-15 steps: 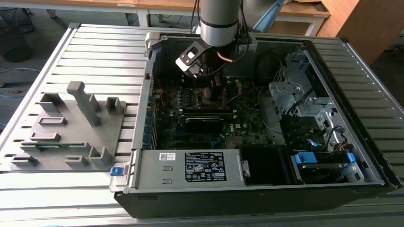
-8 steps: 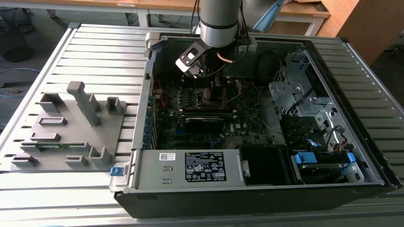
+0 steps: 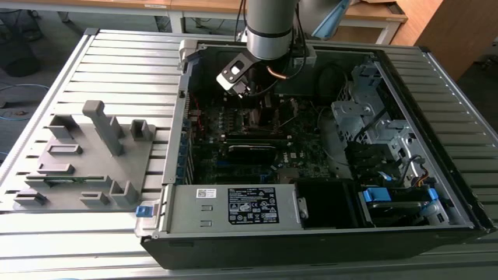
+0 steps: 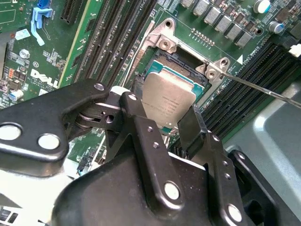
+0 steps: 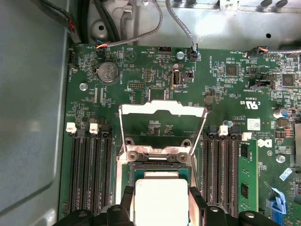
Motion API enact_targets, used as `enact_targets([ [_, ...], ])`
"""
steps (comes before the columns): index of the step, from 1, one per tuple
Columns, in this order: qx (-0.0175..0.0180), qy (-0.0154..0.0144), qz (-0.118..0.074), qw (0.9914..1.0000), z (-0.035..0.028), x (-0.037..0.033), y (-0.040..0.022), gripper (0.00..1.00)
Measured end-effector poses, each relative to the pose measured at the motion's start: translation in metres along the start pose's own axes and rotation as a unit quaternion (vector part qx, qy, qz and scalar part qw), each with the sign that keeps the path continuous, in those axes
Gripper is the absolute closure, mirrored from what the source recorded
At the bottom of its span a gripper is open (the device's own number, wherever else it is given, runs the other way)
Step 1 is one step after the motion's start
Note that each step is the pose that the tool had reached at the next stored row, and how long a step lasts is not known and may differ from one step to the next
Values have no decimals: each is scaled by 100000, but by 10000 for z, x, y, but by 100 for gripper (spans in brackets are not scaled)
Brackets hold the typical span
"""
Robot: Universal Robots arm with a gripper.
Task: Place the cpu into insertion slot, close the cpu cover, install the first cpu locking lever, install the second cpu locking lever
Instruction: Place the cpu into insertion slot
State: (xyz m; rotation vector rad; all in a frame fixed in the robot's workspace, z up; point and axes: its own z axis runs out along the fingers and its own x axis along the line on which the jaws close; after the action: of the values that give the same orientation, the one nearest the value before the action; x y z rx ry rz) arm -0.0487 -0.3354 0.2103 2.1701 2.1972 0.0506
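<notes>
The pincer (image 4: pixel 160 112) is clamped on the cpu (image 4: pixel 171 96). Its two black fingers (image 4: pixel 137 127) are pressed against opposite edges of the chip, so the silver-grey top is left bare and the chip is kept flat for seating. The cpu is held low over the insertion slot (image 5: pixel 160 165), covering the slot's near part. A strip of the dark socket centre is left showing on the far side. Whether the chip is already resting in the slot or is just above it cannot be told.

The cpu cover (image 5: pixel 162 110) is raised on its hinge at the far edge of the slot, and the green motherboard (image 5: pixel 155 75) is seen through its square window. It is judged to be left upright so that the socket lies open to the descending chip, and it is not yet closed. A thin locking lever (image 4: pixel 263 90) is swung out from a corner of the socket, across the black memory slots (image 4: pixel 244 80). This is judged to be what frees the cover.

In the exterior view the arm (image 3: pixel 269 29) is lowered into the open computer case (image 3: pixel 327 245), which lies flat on the slatted desk (image 3: pixel 116 64) so that the board faces upward. A grey fixture tray (image 3: pixel 78 157) is set on the desk at the exterior view's left, well apart from the pincer.
</notes>
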Motion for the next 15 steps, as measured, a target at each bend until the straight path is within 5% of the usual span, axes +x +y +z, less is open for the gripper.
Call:
enact_targets([
  [15, -4, -105, -7, 100000, 50, 1, -3, 46],
])
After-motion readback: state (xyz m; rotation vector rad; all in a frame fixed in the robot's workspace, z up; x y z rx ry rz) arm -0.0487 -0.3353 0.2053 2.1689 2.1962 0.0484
